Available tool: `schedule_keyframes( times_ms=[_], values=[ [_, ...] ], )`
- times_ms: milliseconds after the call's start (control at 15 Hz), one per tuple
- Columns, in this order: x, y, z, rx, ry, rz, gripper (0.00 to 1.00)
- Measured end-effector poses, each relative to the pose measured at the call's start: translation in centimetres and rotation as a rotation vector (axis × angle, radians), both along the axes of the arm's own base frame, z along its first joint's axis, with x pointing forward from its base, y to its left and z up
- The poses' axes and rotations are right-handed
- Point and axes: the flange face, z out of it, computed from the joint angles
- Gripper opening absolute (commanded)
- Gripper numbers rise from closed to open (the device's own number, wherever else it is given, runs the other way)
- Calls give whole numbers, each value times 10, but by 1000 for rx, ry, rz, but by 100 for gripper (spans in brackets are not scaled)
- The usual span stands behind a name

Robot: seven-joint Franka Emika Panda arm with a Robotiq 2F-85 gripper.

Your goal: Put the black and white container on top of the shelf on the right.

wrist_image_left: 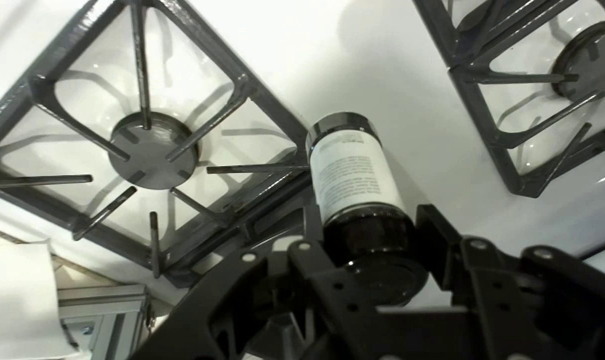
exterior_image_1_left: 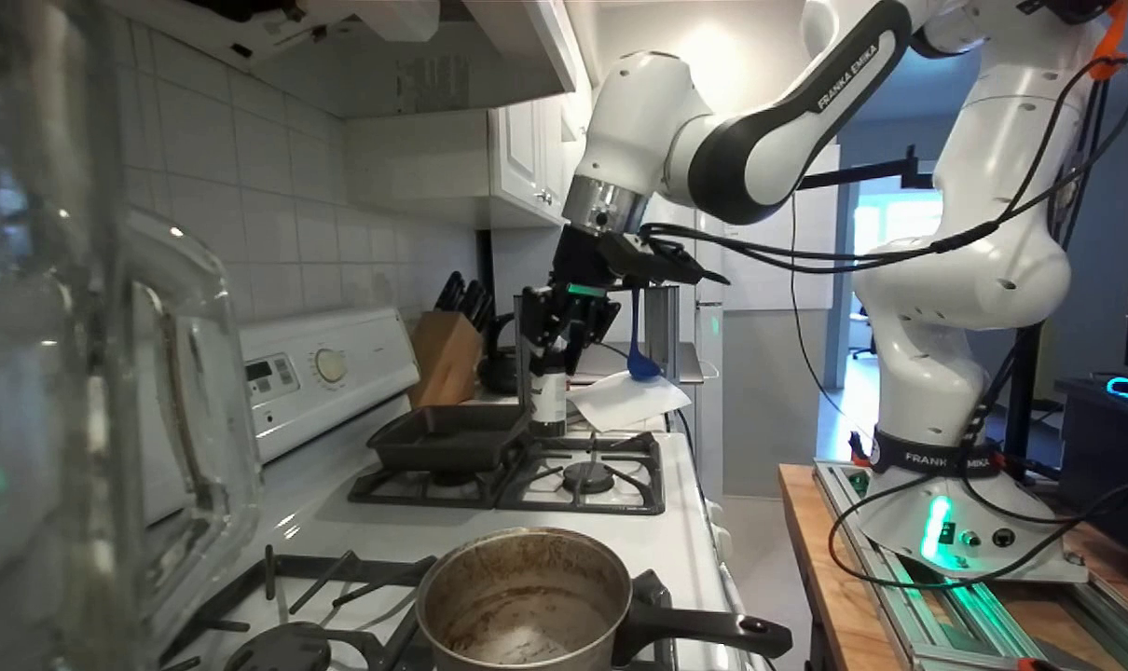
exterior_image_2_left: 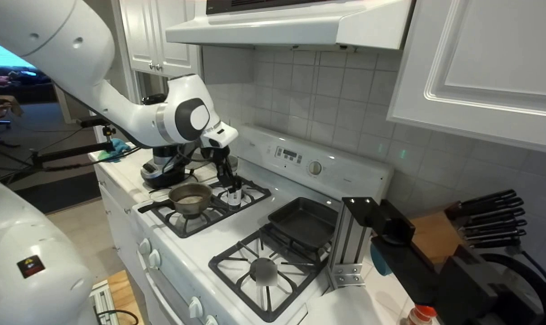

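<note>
The black and white container [wrist_image_left: 352,170] is between my gripper's fingers [wrist_image_left: 370,225] in the wrist view. The fingers are shut on its black end and its whitish label body points away. The container [exterior_image_1_left: 549,396] hangs roughly upright under my gripper [exterior_image_1_left: 557,357] in an exterior view. It also shows in another exterior view [exterior_image_2_left: 234,198], and it looks lifted above the stove. What looks like the shelf is a pale metal frame [exterior_image_1_left: 662,326] beyond the stove; its post [exterior_image_2_left: 347,248] stands on the counter. Its top is only partly visible.
A steel pot [exterior_image_1_left: 527,606] with a black handle stands on a burner. A dark square pan [exterior_image_2_left: 302,223] sits on the grates. A wooden knife block [exterior_image_1_left: 447,359], a blue ladle [exterior_image_1_left: 640,363] and white paper [exterior_image_1_left: 625,403] are near the frame. The range hood [exterior_image_2_left: 273,31] overhangs the stove.
</note>
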Motion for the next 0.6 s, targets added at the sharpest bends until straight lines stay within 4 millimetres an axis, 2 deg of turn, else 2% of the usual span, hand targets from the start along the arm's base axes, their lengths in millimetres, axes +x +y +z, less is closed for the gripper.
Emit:
schedule_keyframes(
  times_ms=[133, 267, 400, 600],
  values=[
    [-4, -14, 19, -18, 31, -2, 25],
    [-2, -37, 37, -3, 66, -3, 25],
    [5, -68, 53, 15, 101, -13, 25],
    [17, -125, 74, 17, 146, -50, 25]
  ],
)
